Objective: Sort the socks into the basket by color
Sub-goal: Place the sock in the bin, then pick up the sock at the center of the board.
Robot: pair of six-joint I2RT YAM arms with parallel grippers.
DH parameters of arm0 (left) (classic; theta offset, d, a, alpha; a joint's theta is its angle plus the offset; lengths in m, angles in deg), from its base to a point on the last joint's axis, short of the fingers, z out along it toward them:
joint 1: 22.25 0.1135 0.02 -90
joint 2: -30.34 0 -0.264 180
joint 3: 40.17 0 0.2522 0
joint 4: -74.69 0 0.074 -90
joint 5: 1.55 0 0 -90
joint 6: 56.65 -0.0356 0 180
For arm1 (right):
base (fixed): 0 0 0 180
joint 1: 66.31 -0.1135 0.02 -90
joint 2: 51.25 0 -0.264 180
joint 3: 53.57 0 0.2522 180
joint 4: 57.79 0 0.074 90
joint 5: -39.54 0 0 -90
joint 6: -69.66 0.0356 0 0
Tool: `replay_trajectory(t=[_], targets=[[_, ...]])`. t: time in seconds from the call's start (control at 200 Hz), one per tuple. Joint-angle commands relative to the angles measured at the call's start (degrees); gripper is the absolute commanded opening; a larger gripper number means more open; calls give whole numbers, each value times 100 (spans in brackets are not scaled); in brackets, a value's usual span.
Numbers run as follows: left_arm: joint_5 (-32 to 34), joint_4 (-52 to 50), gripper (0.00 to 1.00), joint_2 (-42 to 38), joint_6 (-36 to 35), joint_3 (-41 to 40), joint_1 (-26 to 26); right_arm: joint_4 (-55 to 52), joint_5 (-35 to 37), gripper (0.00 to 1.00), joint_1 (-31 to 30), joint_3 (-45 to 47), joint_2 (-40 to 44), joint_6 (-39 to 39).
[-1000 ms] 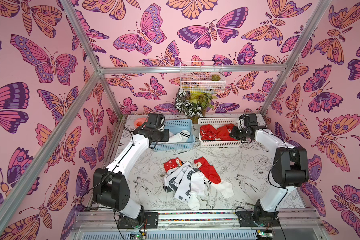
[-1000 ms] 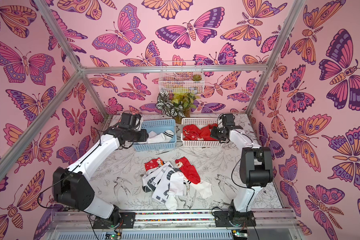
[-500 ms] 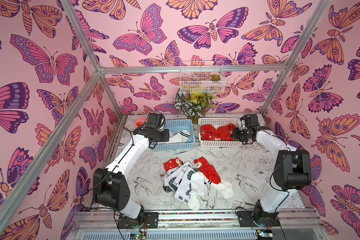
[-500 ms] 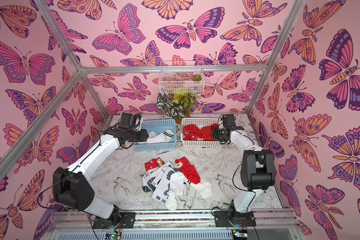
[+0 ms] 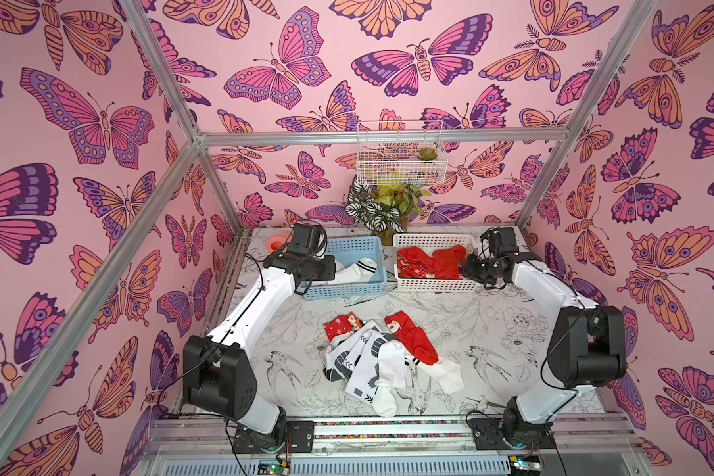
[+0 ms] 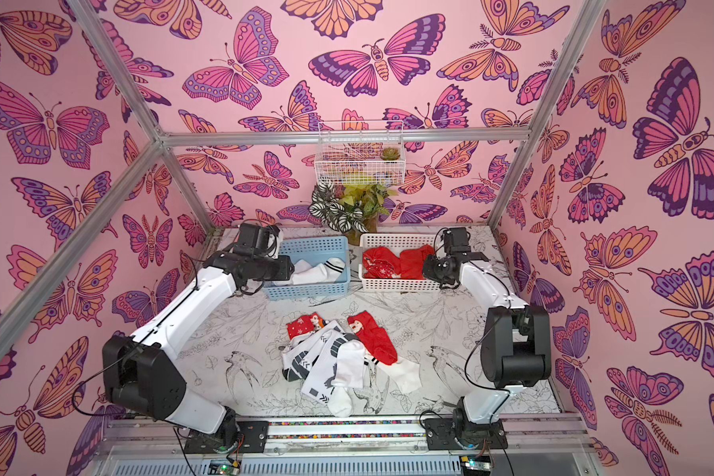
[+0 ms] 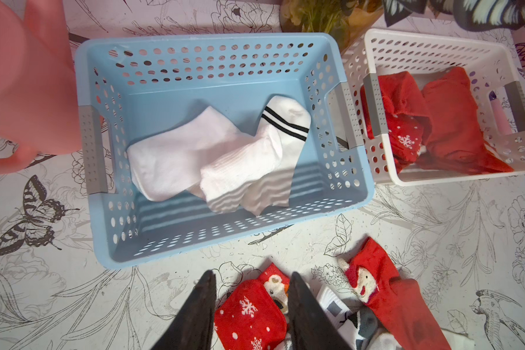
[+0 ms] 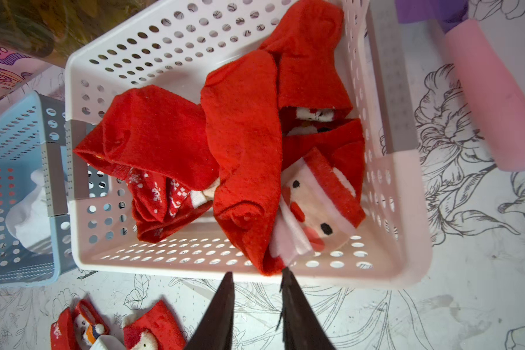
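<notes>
Several socks lie heaped mid-table, red and white-patterned mixed. Two white socks, one with black stripes, lie in the blue basket. My left gripper hovers open and empty over that basket's left end. Red socks fill the white basket, a Santa-face sock among them. My right gripper stands open at this basket's near right rim. A red sock's tip hangs just beyond its fingertips. Nothing sits between them.
A potted plant stands behind the two baskets, under a wire basket on the back wall. A pink jug sits left of the blue basket. A pink cylinder lies right of the white basket.
My right gripper's jaws have parted, and the red sock now lies loose in the white basket. The left arm has not moved.
</notes>
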Motion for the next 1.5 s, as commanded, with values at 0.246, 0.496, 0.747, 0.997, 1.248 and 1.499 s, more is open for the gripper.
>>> replay_trajectory(t=[0.246, 0.496, 0.747, 0.997, 1.248, 1.499], targets=[[-135, -11, 42, -143, 24, -103, 1, -131, -169, 30, 4, 97, 290, 59], [-231, 2, 42, -146, 91, -98, 0, -310, -232, 30, -229, 204, 561, 54], [-128, 23, 42, -178, 186, -95, -170, -669, -147, 31, -583, 505, 1226, -46], [5, -195, 42, -646, 626, -462, -410, -905, -76, 32, -847, 732, 1827, -127], [583, -837, 44, -1457, 936, -1047, -1108, -928, -182, 32, -1079, 739, 1836, -193], [928, -1133, 48, -1991, 1507, -1580, -2189, -886, -238, 32, -1126, 787, 1833, -220]])
